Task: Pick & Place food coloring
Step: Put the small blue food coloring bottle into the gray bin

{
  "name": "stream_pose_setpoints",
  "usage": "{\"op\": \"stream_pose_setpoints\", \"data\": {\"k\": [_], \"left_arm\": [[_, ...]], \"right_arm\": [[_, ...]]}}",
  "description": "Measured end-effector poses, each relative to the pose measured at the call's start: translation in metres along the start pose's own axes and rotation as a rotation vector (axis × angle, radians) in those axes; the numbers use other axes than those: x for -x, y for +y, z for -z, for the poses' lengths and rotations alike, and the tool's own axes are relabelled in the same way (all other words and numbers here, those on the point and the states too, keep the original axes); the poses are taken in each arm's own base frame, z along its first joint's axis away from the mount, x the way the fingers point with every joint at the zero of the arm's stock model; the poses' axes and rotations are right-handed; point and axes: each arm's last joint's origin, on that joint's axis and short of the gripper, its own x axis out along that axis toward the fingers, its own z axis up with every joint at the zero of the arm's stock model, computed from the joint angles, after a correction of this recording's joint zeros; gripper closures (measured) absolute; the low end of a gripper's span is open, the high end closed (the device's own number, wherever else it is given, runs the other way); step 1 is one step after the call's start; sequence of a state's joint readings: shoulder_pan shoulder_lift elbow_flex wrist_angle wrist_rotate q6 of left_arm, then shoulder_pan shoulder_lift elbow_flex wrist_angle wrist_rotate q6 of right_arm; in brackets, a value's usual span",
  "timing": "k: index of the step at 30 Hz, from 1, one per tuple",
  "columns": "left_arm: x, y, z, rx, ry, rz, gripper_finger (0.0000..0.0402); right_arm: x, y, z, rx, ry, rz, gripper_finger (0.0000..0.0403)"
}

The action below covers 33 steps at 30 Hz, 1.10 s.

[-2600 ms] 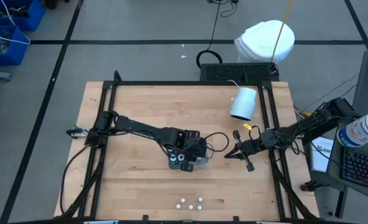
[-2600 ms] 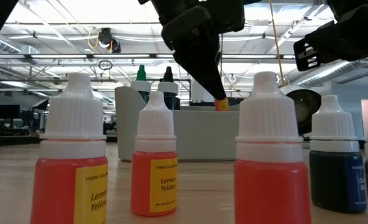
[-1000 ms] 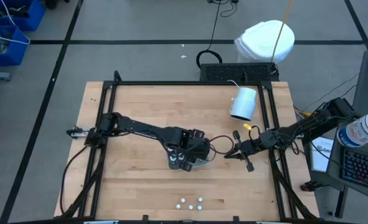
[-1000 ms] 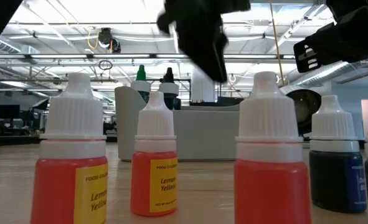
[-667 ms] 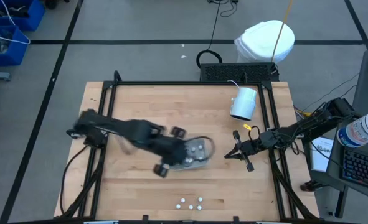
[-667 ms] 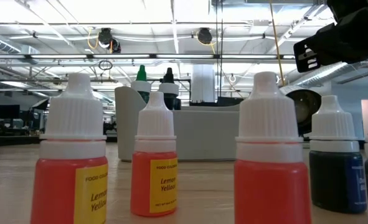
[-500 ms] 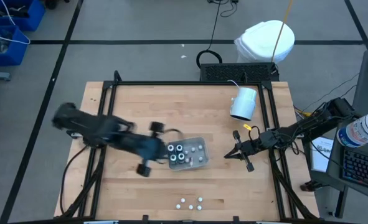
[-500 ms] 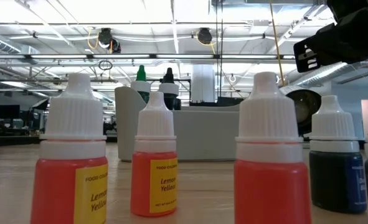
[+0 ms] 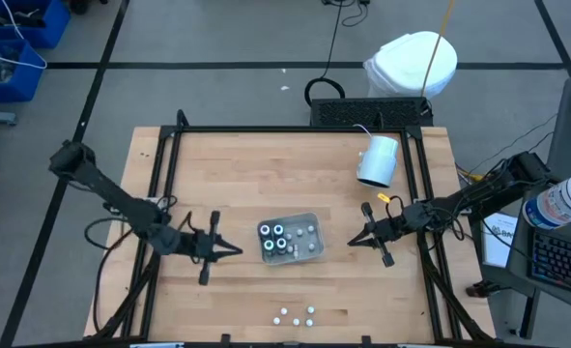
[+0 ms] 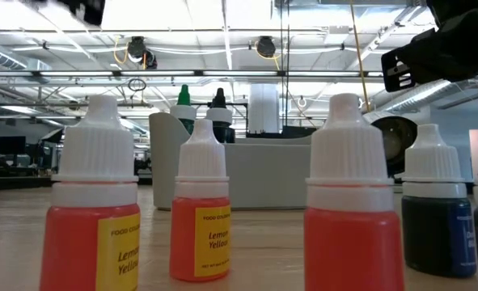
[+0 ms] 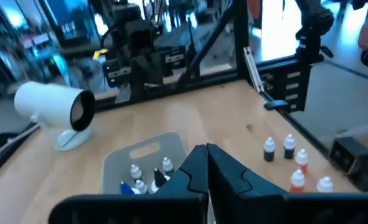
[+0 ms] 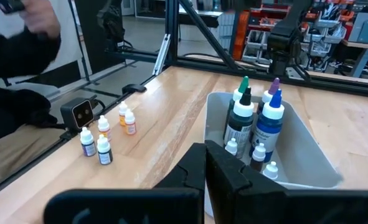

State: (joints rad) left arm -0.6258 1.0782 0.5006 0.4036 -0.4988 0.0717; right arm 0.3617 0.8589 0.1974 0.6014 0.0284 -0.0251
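Note:
A light-grey plastic tray (image 9: 292, 239) stands mid-table and holds several food coloring bottles (image 9: 273, 238) upright, dark ones with white-ringed tops and small white-capped ones (image 12: 251, 121). Several more small bottles (image 9: 297, 315) stand loose near the table's near edge; in the low view they are yellow-labelled (image 10: 200, 212) and dark blue (image 10: 435, 212). My left gripper (image 9: 233, 251) is shut and empty, high over the table to the left of the tray (image 11: 147, 160). My right gripper (image 9: 353, 241) is shut and empty, just right of the tray.
A white cylindrical object (image 9: 379, 159) lies on its side at the far right of the table. A black frame (image 9: 285, 130) runs round the tabletop. Bare wood lies between the tray and the loose bottles, and across the table's far half.
My left gripper has risen from above the tray and swung fast toward the table's left edge. It is now high, pointing at the tray from the left. The tray and its bottles, hidden under it before, now show. The right arm has kept still.

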Motion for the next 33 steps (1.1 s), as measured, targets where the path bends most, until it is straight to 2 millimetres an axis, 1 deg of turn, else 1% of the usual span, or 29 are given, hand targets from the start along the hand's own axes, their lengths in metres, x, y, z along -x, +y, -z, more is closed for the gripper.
{"op": "stream_pose_setpoints", "data": {"k": [2,3,6,9,11,14,19,22,26,28,30,33], "left_arm": [[0.001,0.0,0.026,-0.013,-0.038,-0.017,0.0398],[0.002,0.001,0.035,-0.014,-0.052,-0.04,0.0398],[0.004,0.006,0.05,0.022,-0.106,-0.099,0.0396],[0.005,0.009,0.057,0.026,-0.098,-0.145,0.0394],[0.005,0.011,0.058,0.022,-0.092,-0.155,0.0396],[0.005,0.012,0.059,0.017,-0.089,-0.157,0.0398],[0.005,0.011,0.059,0.013,-0.085,-0.154,0.0378],[0.005,0.011,0.06,0.03,-0.073,-0.15,0.0363],[0.005,0.01,0.061,0.061,-0.072,-0.138,0.0352],[0.005,0.01,0.061,0.059,-0.071,-0.121,0.0349],[0.005,0.01,0.061,0.059,-0.072,-0.12,0.0349],[0.005,0.01,0.061,0.06,-0.072,-0.119,0.0353]], "right_arm": [[0.0,0.0,0.0,0.004,-0.005,0.001,0.0403],[0.0,0.0,-0.002,0.003,-0.019,0.003,0.0403],[-0.002,-0.001,-0.008,-0.014,-0.041,0.023,0.0403],[-0.014,0.002,-0.019,-0.028,0.039,0.009,0.0403],[-0.029,0.008,-0.03,-0.024,0.123,-0.018,0.0403],[-0.057,0.023,-0.05,0.001,0.243,-0.073,0.0403],[-0.11,0.06,-0.079,0.071,0.428,-0.125,0.0403],[-0.138,0.084,-0.088,0.108,0.515,-0.173,0.0402],[-0.173,0.113,-0.088,0.148,0.54,-0.19,0.0384],[-0.188,0.123,-0.081,0.177,0.555,-0.208,0.0363],[-0.199,0.13,-0.072,0.198,0.577,-0.22,0.0337],[-0.206,0.131,-0.06,0.228,0.604,-0.227,0.0292]]}}
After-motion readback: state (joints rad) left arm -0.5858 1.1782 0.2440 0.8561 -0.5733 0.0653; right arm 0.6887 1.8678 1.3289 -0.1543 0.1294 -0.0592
